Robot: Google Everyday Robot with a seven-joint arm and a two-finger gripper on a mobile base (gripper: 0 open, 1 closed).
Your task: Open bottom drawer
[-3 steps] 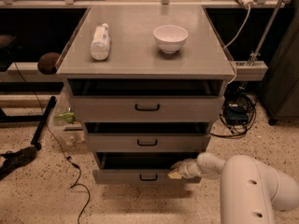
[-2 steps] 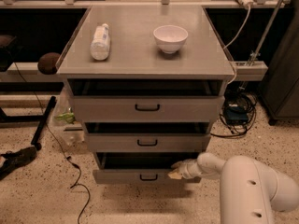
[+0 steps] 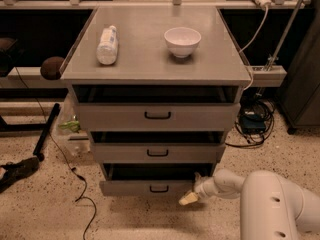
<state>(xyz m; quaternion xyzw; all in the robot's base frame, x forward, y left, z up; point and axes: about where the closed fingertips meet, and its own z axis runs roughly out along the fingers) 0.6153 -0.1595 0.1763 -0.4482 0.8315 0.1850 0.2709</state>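
Observation:
The bottom drawer (image 3: 135, 187) is the lowest, narrowest grey front of the cabinet, with a small black bar handle (image 3: 159, 188). It stands out a little, with a dark gap above its front. My gripper (image 3: 189, 198), with a pale yellowish tip, is low at the drawer's right end, just below and in front of its lower right corner. My white arm (image 3: 272, 204) reaches in from the lower right.
The mid drawer (image 3: 157, 153) and the top drawer (image 3: 157, 115) above also stand slightly out. A white bowl (image 3: 182, 41) and a lying bottle (image 3: 107, 44) are on the cabinet top. Cables (image 3: 75, 174) trail on the speckled floor at left, and more at right (image 3: 255, 121).
My gripper tip has dropped slightly lower and toward the camera at the drawer's right end. The drawers look unchanged.

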